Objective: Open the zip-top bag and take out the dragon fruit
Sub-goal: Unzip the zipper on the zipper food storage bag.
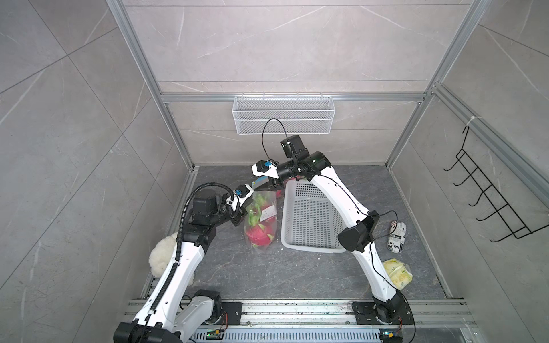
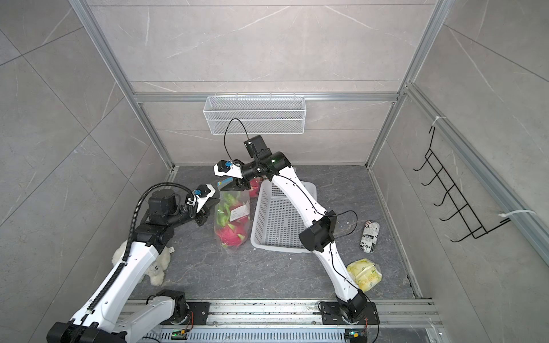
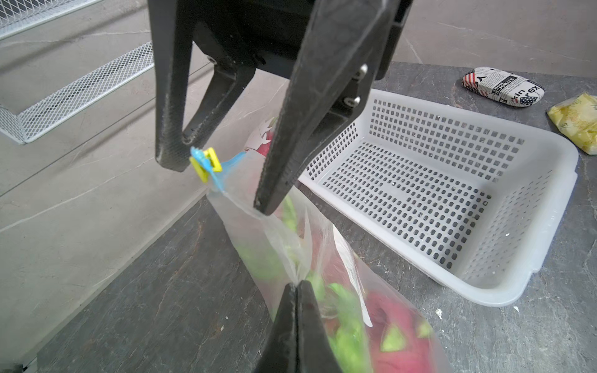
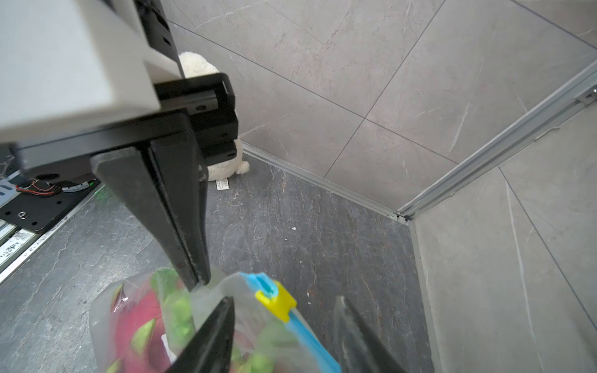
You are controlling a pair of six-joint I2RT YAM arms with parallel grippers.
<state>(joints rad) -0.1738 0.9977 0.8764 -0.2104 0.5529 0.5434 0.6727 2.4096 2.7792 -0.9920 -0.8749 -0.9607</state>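
Observation:
A clear zip-top bag (image 1: 261, 221) (image 2: 232, 219) stands on the dark floor, held up at its top. Magenta dragon fruit (image 1: 260, 234) (image 2: 230, 233) with green scale tips shows through the plastic. Another pink dragon fruit (image 2: 254, 190) peeks out behind the basket. My left gripper (image 3: 295, 284) (image 2: 212, 205) is shut on a pinch of the bag's side film (image 3: 258, 245). My right gripper (image 4: 284, 298) (image 1: 261, 187) is open and straddles the blue zip strip (image 4: 307, 332). The yellow slider (image 4: 276, 302) (image 3: 206, 165) sits between its fingers.
A white perforated basket (image 1: 309, 219) lies right beside the bag. A white mesh shelf (image 1: 280, 114) hangs on the back wall and a black hook rack (image 1: 487, 199) on the right wall. A patterned case (image 1: 396, 237), a yellow packet (image 1: 398, 273) and a plush toy (image 1: 162, 255) lie around.

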